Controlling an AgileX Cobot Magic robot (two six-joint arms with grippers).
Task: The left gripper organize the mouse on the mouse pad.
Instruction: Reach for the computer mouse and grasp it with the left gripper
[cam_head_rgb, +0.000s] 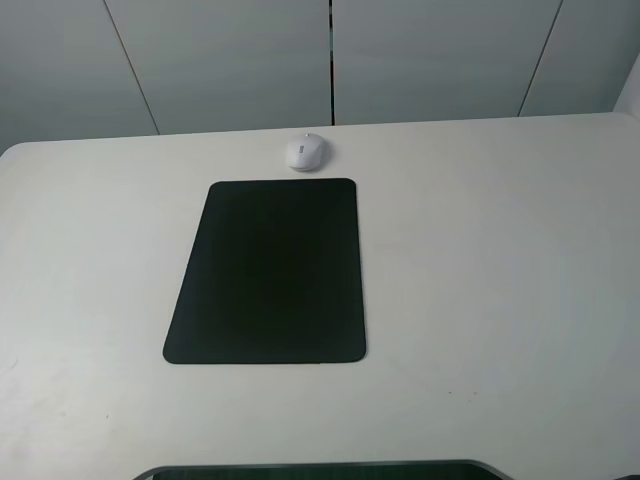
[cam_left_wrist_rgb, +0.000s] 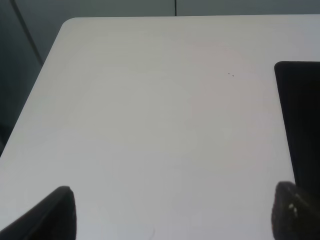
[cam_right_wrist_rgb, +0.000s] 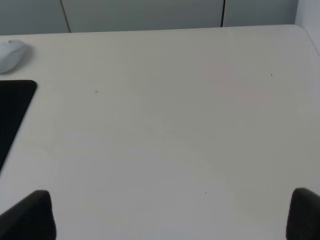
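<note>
The mouse (cam_head_rgb: 306, 152) is white with a small grey mark at its wheel, and the mouse pad (cam_head_rgb: 270, 275) is plain matte black. The table (cam_head_rgb: 500, 260) is plain off-white, and the wall panels (cam_head_rgb: 230, 60) behind it are pale grey with thin dark seams. The left gripper (cam_left_wrist_rgb: 172, 215) and the right gripper (cam_right_wrist_rgb: 170, 215) show black fingers.

My left gripper (cam_left_wrist_rgb: 175, 215) is spread wide. Its two black fingers (cam_left_wrist_rgb: 56, 216) show only as blurred tips at opposite sides of the left wrist view, far apart and gripping nothing. It hangs above the left side of the table (cam_left_wrist_rgb: 150, 110), pointed toward the far left corner. My right gripper (cam_right_wrist_rgb: 170, 215) is spread just as wide, its dark fingers (cam_right_wrist_rgb: 305, 215) empty too. It hangs above the table's right side, pointed toward the far edge.
</note>
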